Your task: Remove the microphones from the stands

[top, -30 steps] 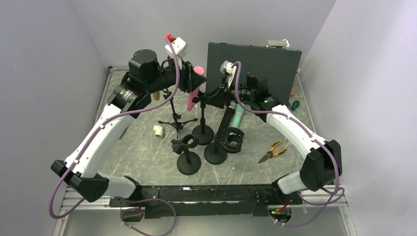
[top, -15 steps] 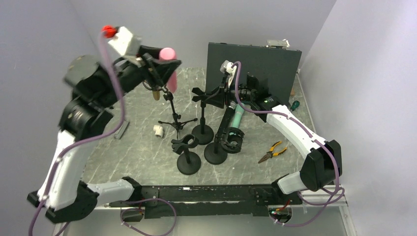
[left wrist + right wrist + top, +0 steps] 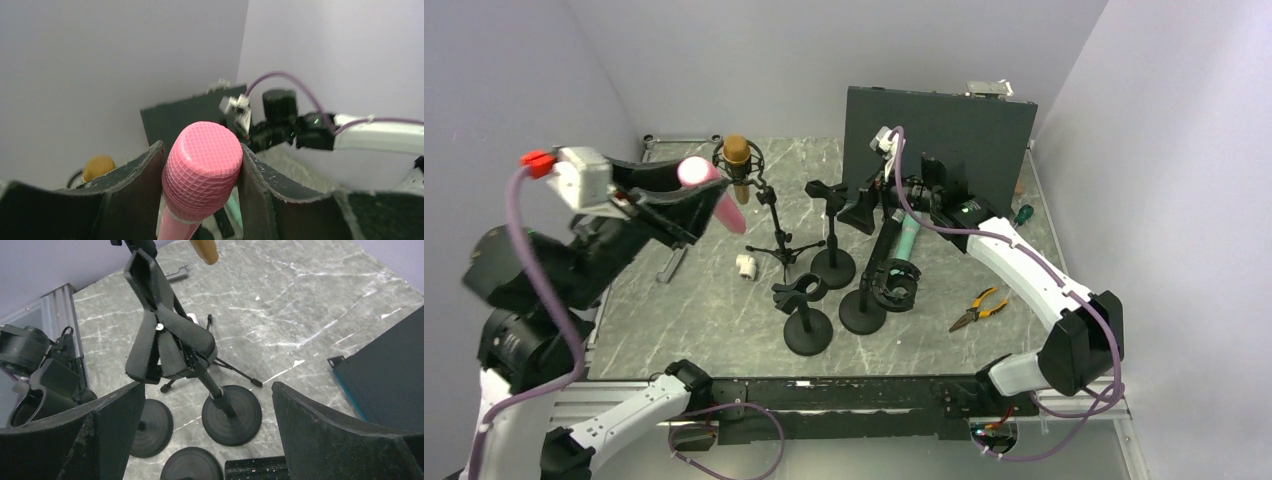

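Observation:
The pink microphone (image 3: 712, 192) hangs in the air at the left, well clear of its stand, and my left gripper (image 3: 686, 196) is shut on it. In the left wrist view its gridded head (image 3: 204, 167) is squeezed between both fingers. The stand (image 3: 834, 262), with a round base and an empty black clip (image 3: 828, 194), stands mid-table. My right gripper (image 3: 870, 207) sits open just right of that clip. In the right wrist view the clip (image 3: 161, 337) and the stand's base (image 3: 232, 416) lie ahead of the spread right gripper (image 3: 205, 390), with nothing between its fingers.
A gold microphone (image 3: 737, 153) sits on a tripod behind. A teal microphone (image 3: 907, 236) leans on another stand beside two more round-base stands (image 3: 807, 330). Pliers (image 3: 977, 306) lie at the right, a black panel (image 3: 939, 130) stands at the back, and a small white piece (image 3: 745, 265) lies near the tripod.
My left arm has swung up and leftward, carrying the pink microphone away from the stand. My right gripper has opened and let go of the stand's clip.

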`<action>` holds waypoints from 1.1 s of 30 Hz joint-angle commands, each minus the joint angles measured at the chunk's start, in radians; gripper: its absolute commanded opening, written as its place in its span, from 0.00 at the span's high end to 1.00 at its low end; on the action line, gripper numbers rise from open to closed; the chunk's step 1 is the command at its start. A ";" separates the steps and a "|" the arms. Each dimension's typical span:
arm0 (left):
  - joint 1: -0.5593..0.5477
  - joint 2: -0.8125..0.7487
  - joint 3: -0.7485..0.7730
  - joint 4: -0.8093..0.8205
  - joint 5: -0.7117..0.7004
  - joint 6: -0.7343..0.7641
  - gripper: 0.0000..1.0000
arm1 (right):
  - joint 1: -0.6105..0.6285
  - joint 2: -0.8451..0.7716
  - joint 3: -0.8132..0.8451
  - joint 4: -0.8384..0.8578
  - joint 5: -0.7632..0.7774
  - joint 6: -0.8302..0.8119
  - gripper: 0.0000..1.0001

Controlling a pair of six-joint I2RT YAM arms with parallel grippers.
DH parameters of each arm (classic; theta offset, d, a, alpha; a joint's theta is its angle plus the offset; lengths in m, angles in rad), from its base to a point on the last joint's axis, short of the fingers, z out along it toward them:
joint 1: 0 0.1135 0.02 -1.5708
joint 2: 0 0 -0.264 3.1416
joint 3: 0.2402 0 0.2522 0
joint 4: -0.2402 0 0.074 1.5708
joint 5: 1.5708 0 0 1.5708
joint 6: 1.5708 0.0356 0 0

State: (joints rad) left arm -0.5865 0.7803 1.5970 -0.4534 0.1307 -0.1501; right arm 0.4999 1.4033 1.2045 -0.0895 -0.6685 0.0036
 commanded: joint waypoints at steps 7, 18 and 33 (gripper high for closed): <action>-0.003 -0.031 -0.167 -0.039 -0.049 -0.116 1.00 | 0.102 -0.103 0.097 -0.215 0.327 -0.006 0.00; -0.002 -0.027 -0.272 0.120 0.004 -0.311 1.00 | 0.133 -0.308 0.059 -0.237 0.331 0.167 0.00; 0.000 0.020 -0.315 0.319 0.217 -0.522 1.00 | 0.325 -0.210 -0.009 0.260 0.041 0.512 0.01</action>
State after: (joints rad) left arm -0.5869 0.7971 1.2957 -0.2348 0.2626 -0.5900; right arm 0.7895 1.1584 1.2148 -0.0402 -0.5507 0.3920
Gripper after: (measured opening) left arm 0.536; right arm 0.997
